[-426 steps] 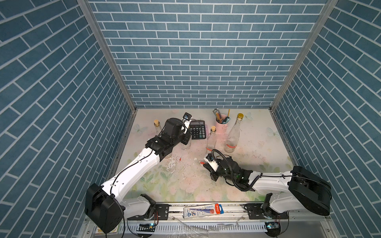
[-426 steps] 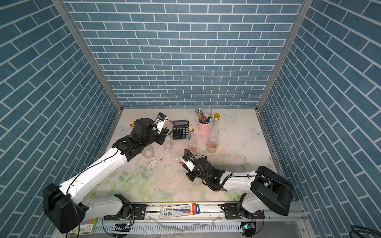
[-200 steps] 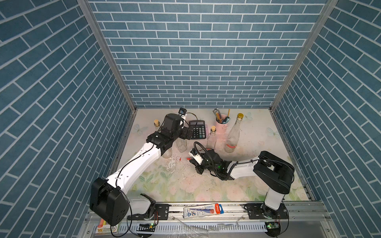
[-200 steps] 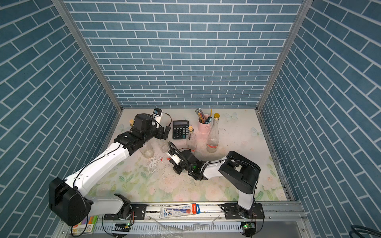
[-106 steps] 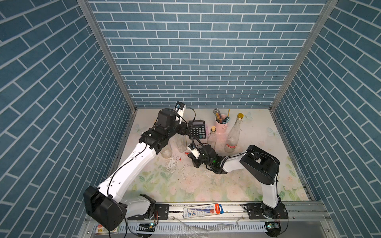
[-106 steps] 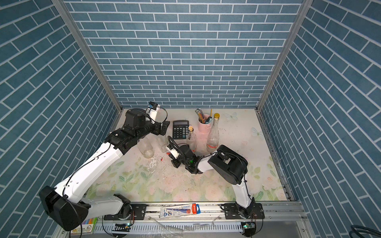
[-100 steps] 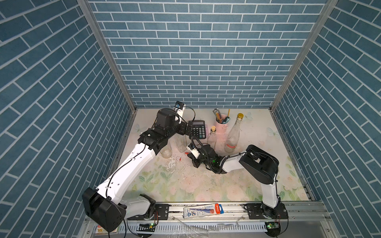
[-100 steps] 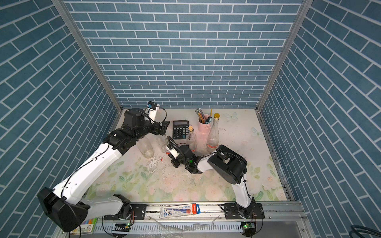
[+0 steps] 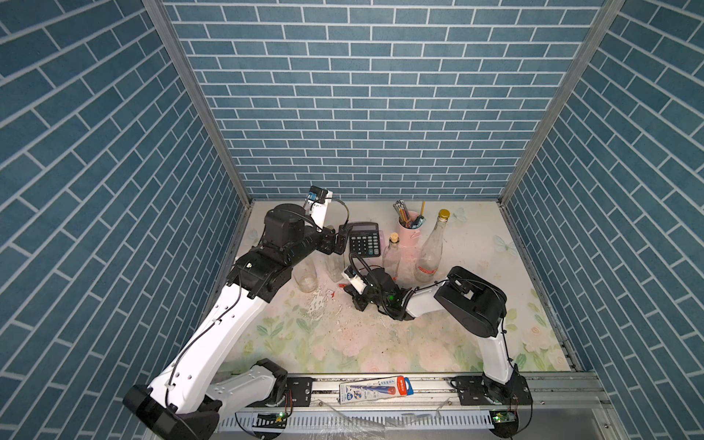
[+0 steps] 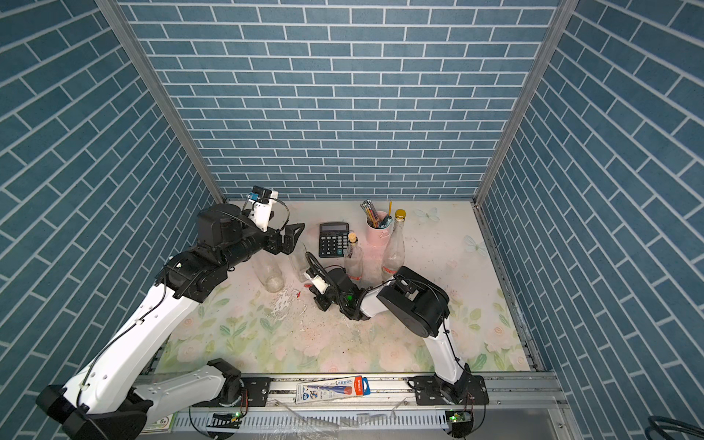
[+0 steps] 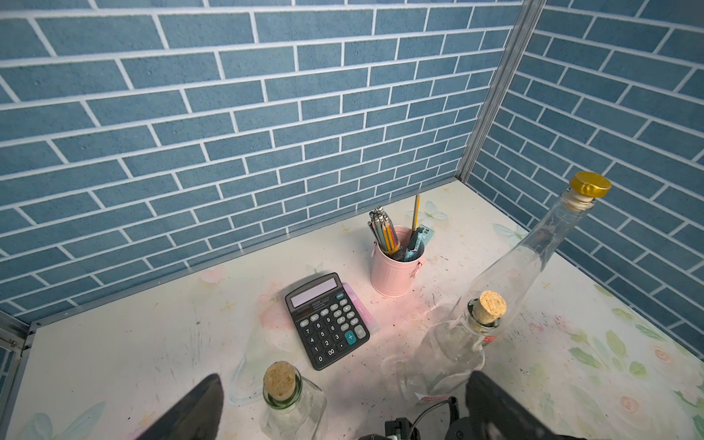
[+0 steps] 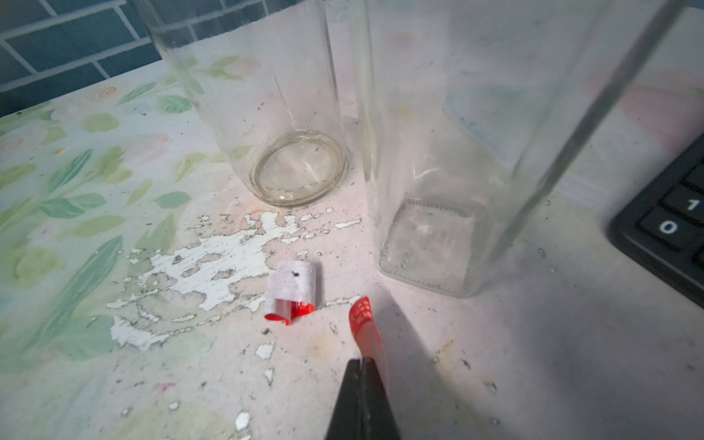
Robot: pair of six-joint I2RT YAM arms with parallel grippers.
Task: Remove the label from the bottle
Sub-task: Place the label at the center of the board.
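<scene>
My right gripper (image 12: pixel 362 367) is shut on a thin red label strip (image 12: pixel 365 327) that sticks out past its tips, low over the table; in both top views it sits mid-table (image 9: pixel 348 284) (image 10: pixel 311 285). Just ahead of it stands a clear square bottle (image 12: pixel 438 213) with bare glass sides, corked (image 11: pixel 280 379). A curled white-and-red label piece (image 12: pixel 291 295) lies on the table beside the strip. My left gripper (image 11: pixel 343 407) hangs open above that bottle (image 9: pixel 335 266), its fingers (image 11: pixel 198 407) wide apart and touching nothing.
A round clear bottle (image 12: pixel 266 114) stands next to the square one. Behind are a calculator (image 9: pixel 365 239), a pink pencil cup (image 9: pixel 409 232), a small corked bottle (image 9: pixel 391 255) and a tall gold-capped bottle (image 9: pixel 430 247) with a red band at its base. White paint flakes (image 12: pixel 213 263) mark the table.
My left gripper lifted up and back off the square bottle, opening wide. My right gripper, still shut on the strip, slid left and toward the back, close to the bottles.
</scene>
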